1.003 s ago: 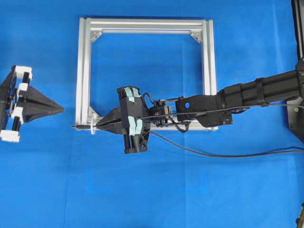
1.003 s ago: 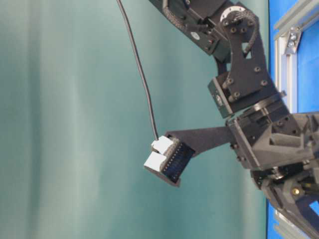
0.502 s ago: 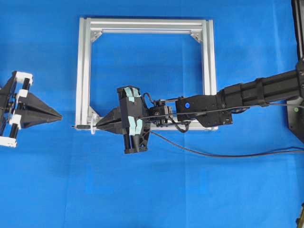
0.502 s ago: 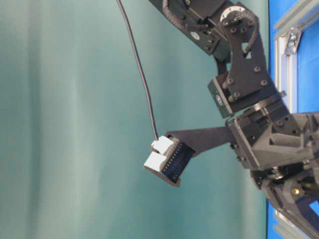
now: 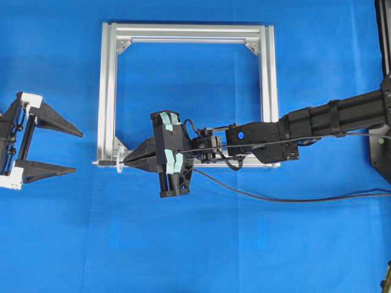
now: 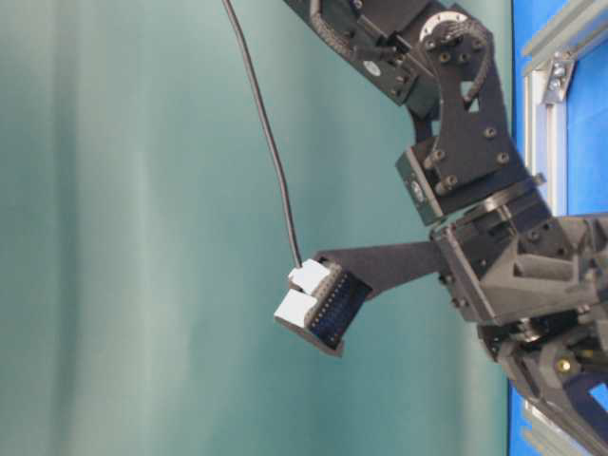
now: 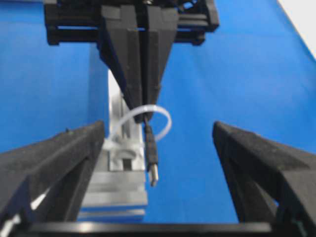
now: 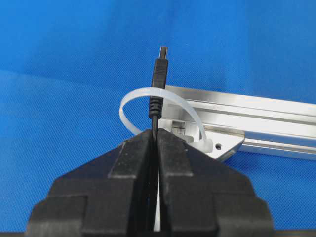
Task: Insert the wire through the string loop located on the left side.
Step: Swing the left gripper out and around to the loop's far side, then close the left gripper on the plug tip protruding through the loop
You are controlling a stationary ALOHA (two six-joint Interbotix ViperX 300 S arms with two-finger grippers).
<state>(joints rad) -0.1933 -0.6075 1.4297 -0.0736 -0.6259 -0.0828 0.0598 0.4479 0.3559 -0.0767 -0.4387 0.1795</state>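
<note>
The wire's plug tip [image 8: 159, 69] pokes through the whitish string loop [image 8: 187, 106], which is tied to the lower left corner of the aluminium frame [image 5: 107, 91]. My right gripper [image 8: 155, 132] is shut on the wire just behind the loop, and the overhead view shows this right gripper [image 5: 126, 162] at that corner. In the left wrist view the plug [image 7: 152, 163] hangs past the loop [image 7: 168, 123] toward the camera. My left gripper [image 5: 77, 151] is open, a short way left of the plug, with nothing between its fingers [image 7: 74, 153].
The rest of the wire [image 5: 275, 198] trails over the blue cloth to the right edge. The right arm [image 5: 317, 125] lies across the frame's lower rail. A black arm's links [image 6: 475, 190] fill the right of the table-level view.
My left gripper has gone from shut to wide open, staying left of the frame. The right gripper, wire and loop have not moved.
</note>
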